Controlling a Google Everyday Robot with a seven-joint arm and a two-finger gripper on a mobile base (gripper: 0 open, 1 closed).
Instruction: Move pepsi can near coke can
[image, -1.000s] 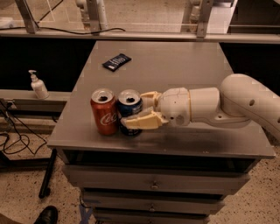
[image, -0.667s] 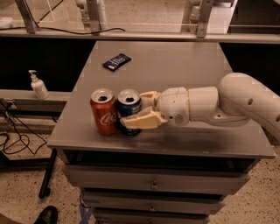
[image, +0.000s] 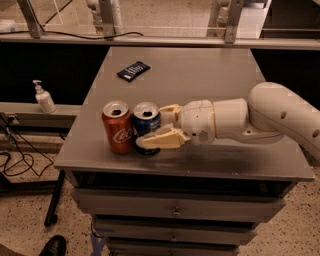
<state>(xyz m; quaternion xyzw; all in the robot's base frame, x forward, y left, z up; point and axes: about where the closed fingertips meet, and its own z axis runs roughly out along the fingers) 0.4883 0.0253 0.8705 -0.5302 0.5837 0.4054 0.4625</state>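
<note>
The dark blue pepsi can (image: 146, 121) stands upright near the table's front left edge, right beside the red coke can (image: 116, 127), almost touching it. My gripper (image: 156, 126) reaches in from the right and is opening around the pepsi can, one cream finger (image: 161, 139) in front of it and the other behind it. The white arm (image: 260, 117) stretches across the right side of the table.
A flat dark blue snack packet (image: 133, 70) lies at the back left of the grey table (image: 200, 75). A soap dispenser (image: 44, 97) stands on a ledge to the left. Drawers sit under the table's front edge (image: 175, 172).
</note>
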